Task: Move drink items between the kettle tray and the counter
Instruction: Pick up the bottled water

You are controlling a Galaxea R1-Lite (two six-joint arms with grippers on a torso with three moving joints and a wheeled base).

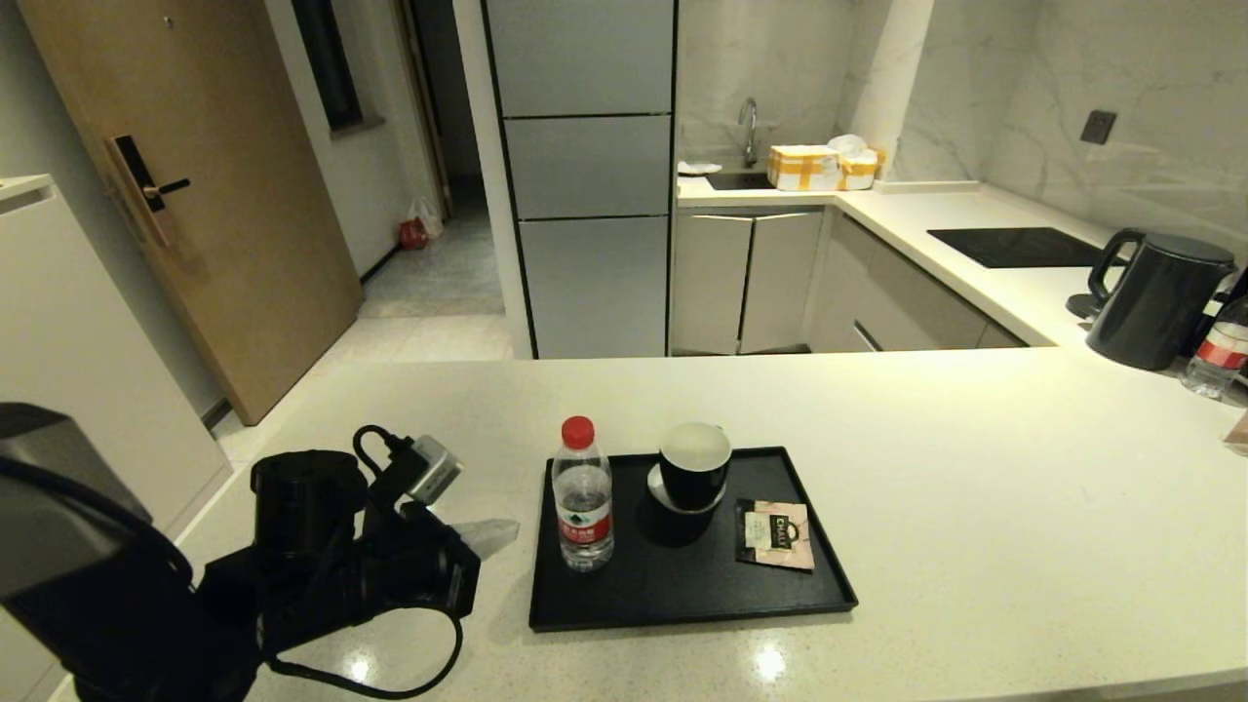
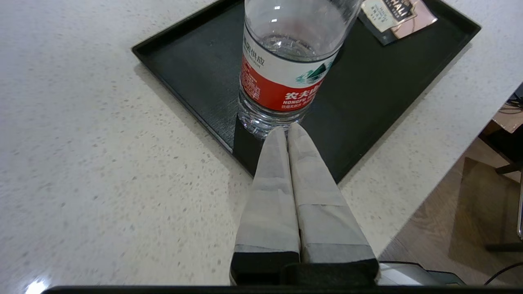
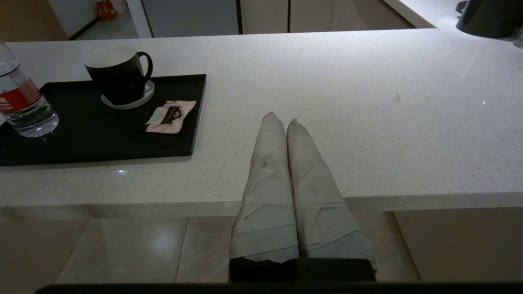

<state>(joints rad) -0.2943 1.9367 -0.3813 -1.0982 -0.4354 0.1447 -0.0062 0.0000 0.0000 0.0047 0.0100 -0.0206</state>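
Note:
The water bottle (image 1: 583,507) with red cap and red label stands upright at the left end of the black kettle tray (image 1: 682,595). The pink-and-black tea sachet (image 1: 775,534) lies flat at the tray's right end. My left gripper (image 1: 509,532) hangs shut and empty over the counter (image 1: 975,507), just left of the tray. In the left wrist view its tips (image 2: 287,128) point at the foot of the bottle (image 2: 286,69), close to it; touching or not, I cannot tell. My right gripper (image 3: 282,120) is shut and empty by the counter's front edge, right of the tray (image 3: 102,139).
A black cup (image 1: 694,466) with white inside stands on a saucer on the tray between bottle and sachet. At the far right are a dark grey kettle (image 1: 1160,297) and a second bottle (image 1: 1219,356). A black hob panel (image 1: 1014,246) lies behind them.

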